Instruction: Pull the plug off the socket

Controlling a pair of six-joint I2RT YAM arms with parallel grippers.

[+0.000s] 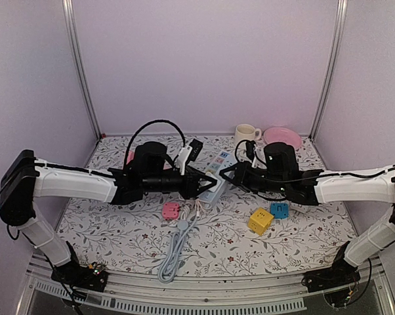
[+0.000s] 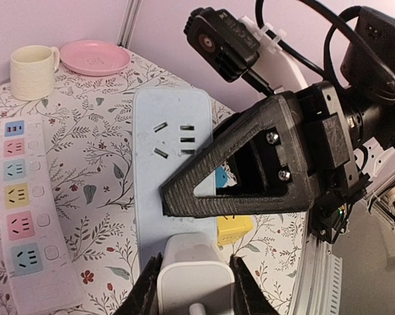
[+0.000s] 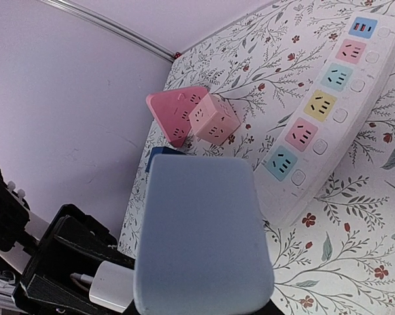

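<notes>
The power strip [image 2: 171, 170] is smooth, matt pale-blue plastic. The plug [image 2: 194, 275] is white plastic with a slight sheen. The right claw [image 1: 222, 176] has fingers [image 2: 250, 200] of rough, ridged black plastic. The tabletop [image 2: 99, 197] wears a matt floral covering. The pink plate [image 2: 94, 58] looks glossy, the cup [image 2: 33, 72] ribbed.

No lettering, number or brand can be read on anything.

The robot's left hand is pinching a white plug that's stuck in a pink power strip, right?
Almost. The power strip is light blue, not pink, as the left wrist view shows. The rest holds: the left gripper is pinching the white plug that sits in it.
</notes>
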